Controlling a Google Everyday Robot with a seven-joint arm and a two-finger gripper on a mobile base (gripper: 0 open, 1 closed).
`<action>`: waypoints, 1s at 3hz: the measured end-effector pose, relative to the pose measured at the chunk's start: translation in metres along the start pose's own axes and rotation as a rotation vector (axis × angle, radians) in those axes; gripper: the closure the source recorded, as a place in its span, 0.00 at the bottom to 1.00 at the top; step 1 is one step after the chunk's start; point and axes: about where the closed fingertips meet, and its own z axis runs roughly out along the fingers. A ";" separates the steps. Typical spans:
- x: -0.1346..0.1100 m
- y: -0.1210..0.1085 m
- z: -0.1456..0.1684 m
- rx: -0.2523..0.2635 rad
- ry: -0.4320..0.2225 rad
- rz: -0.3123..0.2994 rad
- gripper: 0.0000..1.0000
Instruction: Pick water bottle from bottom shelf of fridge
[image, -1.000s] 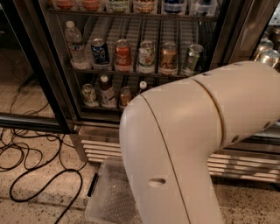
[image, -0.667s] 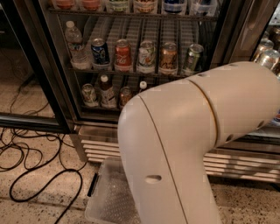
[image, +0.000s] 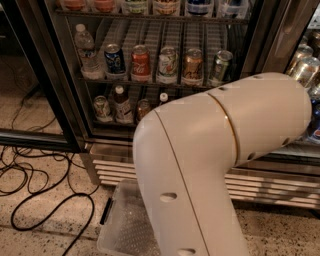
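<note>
The fridge (image: 67, 107) stands open in front of me, with a louvred grille (image: 272, 187) at its base. On the bottom shelf (image: 111, 122) I see a can (image: 102, 107), a white-capped bottle with dark contents (image: 120, 105) and another can (image: 143, 108). A small white cap (image: 163, 96) peeks over my arm. The body under it is hidden, so I cannot tell whether it is the water bottle. My cream arm (image: 225, 150) fills the middle and right of the camera view. My gripper is out of view.
The rack above holds a larger clear bottle (image: 86, 52) and a row of cans (image: 167, 64). More cans (image: 305, 70) sit at the far right. A clear plastic bin (image: 125, 225) lies on the floor below the grille. Black cables (image: 45, 200) trail on the left.
My arm's bulk has shifted slightly left in the view. The items on the racks have not moved.
</note>
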 end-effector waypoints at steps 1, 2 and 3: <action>-0.005 -0.001 0.008 0.003 -0.007 0.001 0.31; -0.010 -0.004 0.017 0.006 -0.016 0.004 0.31; -0.016 -0.006 0.025 0.010 -0.025 0.007 0.31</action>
